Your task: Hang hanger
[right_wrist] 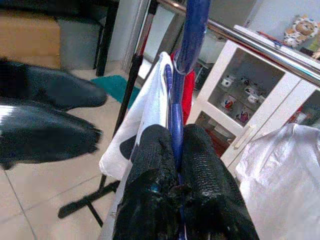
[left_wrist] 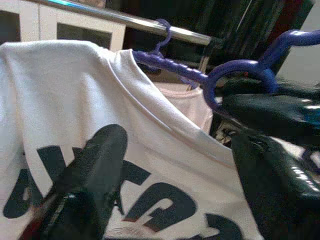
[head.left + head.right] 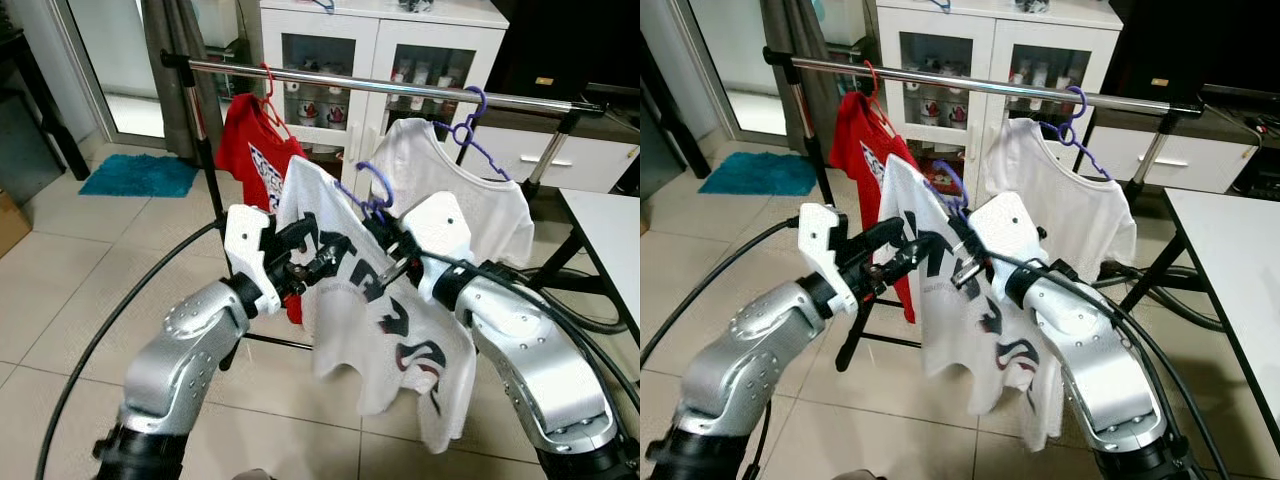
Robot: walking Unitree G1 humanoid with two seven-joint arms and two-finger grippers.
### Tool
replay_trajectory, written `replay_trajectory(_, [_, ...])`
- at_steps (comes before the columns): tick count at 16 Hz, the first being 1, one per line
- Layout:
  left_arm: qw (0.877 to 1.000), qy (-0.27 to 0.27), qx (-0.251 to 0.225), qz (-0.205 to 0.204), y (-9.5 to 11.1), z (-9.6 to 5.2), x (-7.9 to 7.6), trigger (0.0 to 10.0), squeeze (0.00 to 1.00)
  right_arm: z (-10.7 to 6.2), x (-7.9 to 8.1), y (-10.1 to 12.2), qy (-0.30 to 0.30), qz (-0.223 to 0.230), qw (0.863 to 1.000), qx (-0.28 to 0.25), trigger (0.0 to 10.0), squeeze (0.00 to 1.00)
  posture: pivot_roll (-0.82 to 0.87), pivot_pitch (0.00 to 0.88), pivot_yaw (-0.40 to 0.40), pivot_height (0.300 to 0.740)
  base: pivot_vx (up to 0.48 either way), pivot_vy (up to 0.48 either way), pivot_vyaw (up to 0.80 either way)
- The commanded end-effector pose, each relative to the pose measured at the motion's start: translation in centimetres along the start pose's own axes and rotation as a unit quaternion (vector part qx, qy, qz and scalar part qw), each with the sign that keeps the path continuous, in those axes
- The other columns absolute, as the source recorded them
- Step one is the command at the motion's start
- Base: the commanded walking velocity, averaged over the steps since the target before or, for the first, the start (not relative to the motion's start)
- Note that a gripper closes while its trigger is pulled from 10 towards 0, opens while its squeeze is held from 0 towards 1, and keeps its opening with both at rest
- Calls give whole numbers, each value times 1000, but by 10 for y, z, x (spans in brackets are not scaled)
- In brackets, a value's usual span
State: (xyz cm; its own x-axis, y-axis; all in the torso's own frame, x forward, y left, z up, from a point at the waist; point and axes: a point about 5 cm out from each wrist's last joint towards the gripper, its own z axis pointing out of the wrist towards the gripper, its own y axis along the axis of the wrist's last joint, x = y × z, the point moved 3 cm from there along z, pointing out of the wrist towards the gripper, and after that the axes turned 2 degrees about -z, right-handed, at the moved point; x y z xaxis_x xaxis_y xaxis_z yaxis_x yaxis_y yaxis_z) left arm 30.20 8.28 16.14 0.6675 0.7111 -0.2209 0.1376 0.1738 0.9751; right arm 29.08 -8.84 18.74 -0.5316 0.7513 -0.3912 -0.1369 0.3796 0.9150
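Right wrist view: right gripper (image 1: 176,165), fingers pressed on the purple hanger (image 1: 191,45) neck.
Hanger: carries a white printed shirt (image 3: 380,330), held below and in front of the rail (image 3: 400,88), hook not on it.
Left gripper (image 3: 318,258): fingers spread, against the shirt's front, possibly touching.
Rail: red shirt (image 3: 250,145) and second white shirt (image 3: 470,200) hanging.

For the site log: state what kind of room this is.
Probably a living or utility room in a home: a metal clothes rail with T-shirts on hangers, a white glass-door cabinet holding cups, a tiled floor, and a teal mat by a doorway.
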Motion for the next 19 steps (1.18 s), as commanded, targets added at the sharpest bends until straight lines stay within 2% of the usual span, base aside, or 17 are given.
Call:
replay_trajectory(1, [1000,-2,9,11,1,5,0,10000,1000,0,-2,14,-4,-41,999,-20,10000,0,32,0,18,740,0,0,0])
replay_trajectory(2, [1000,-4,1,-4,3,9,0,10000,0,1,-2,16,-8,-56,998,-21,10000,0,32,0,20,740,0,0,0])
replay_trajectory(5, [998,-16,-12,-53,6,15,-3,10000,0,3,-1,19,-14,-87,996,-25,10000,0,32,0,20,740,0,0,0])
replay_trajectory(7, [998,16,0,-65,1,20,4,10000,0,4,0,23,-14,-106,994,-29,10000,0,29,0,23,740,0,0,0])
replay_trajectory(8, [995,61,6,-81,-4,23,15,7922,0,5,2,26,-13,-123,992,-32,10000,0,27,0,23,740,0,0,0])
replay_trajectory(9, [994,67,0,-89,-3,24,17,3176,0,5,2,26,-13,-125,991,-33,10000,0,27,0,23,740,0,0,0])
replay_trajectory(10, [992,75,-9,-101,-1,24,20,0,0,5,2,27,-14,-127,991,-34,10000,0,27,0,23,740,0,0,0])
replay_trajectory(15, [989,73,-31,-129,2,26,24,0,0,6,4,31,-9,-134,990,-41,10000,0,27,0,17,740,0,0,0])
replay_trajectory(19, [993,-3,-13,-121,1,29,3,0,0,5,6,30,-4,-135,990,-40,10000,0,22,0,16,740,0,0,0])
